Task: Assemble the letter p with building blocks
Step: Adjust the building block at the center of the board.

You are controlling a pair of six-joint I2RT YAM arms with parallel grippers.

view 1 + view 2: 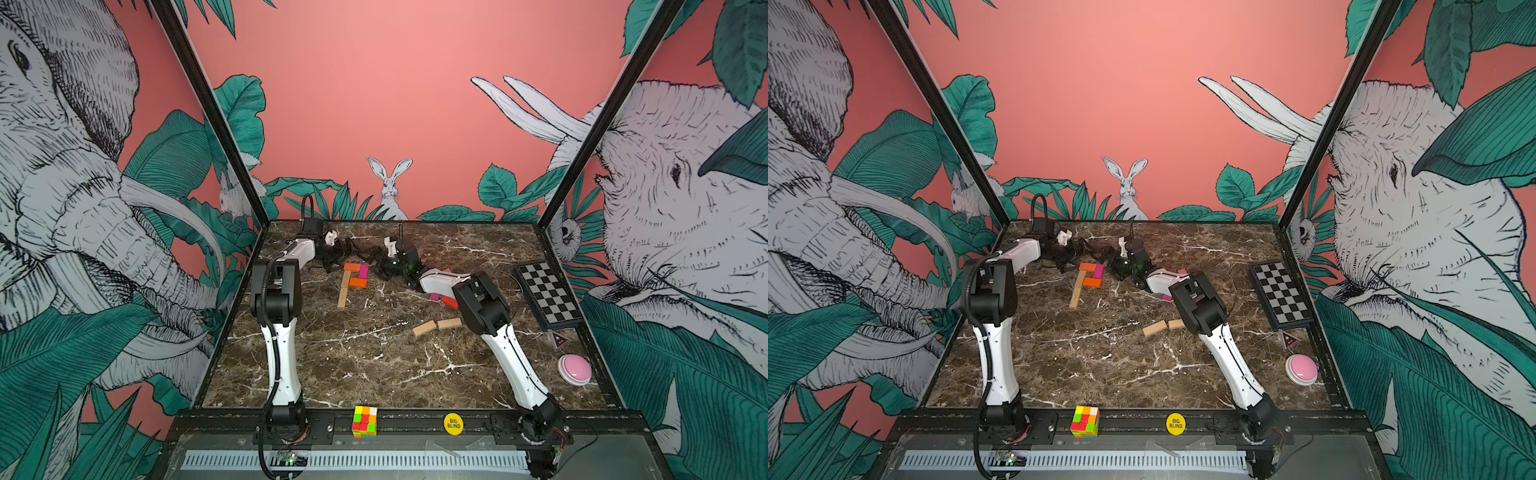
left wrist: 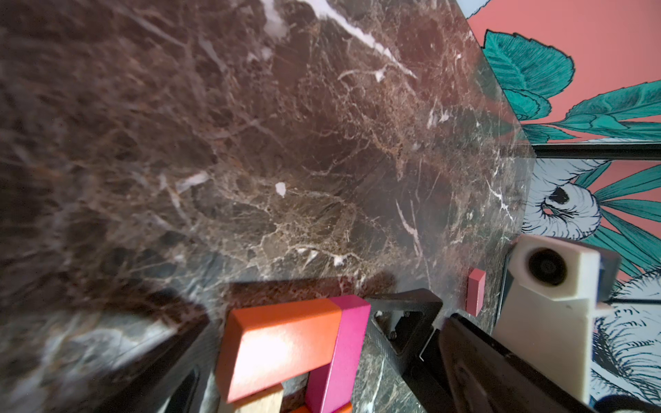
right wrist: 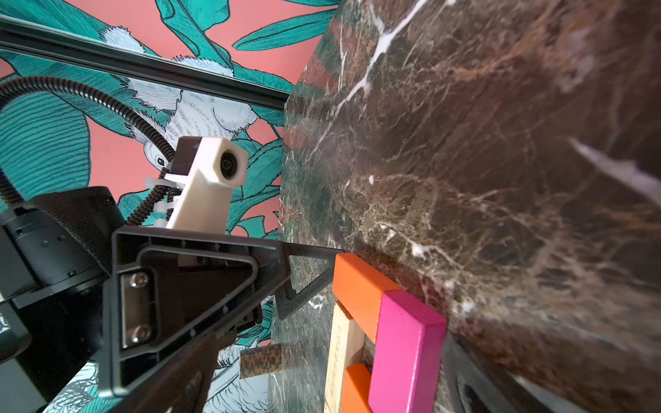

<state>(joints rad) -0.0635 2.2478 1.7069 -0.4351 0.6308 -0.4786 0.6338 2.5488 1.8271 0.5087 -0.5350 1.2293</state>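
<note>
Building blocks lie in a P shape at the back of the table: a tan stem (image 1: 344, 289), an orange top (image 1: 352, 267), a magenta side (image 1: 363, 271) and an orange lower bar (image 1: 358, 282). My left gripper (image 1: 347, 252) hangs open just behind the P's top. In its wrist view the orange block (image 2: 282, 347) and the magenta block (image 2: 339, 354) lie between its spread fingers. My right gripper (image 1: 379, 266) stands open at the P's right side, close to the magenta block (image 3: 407, 343), gripping nothing. Two loose tan blocks (image 1: 436, 325) and a red one (image 1: 449, 302) lie near the right arm.
A checkered board (image 1: 547, 295) lies at the right edge, with a small triangular sign (image 1: 560, 340) and a pink dome button (image 1: 574, 369) in front of it. A multicoloured puzzle cube (image 1: 364, 422) and a yellow chip (image 1: 453, 423) sit on the front rail.
</note>
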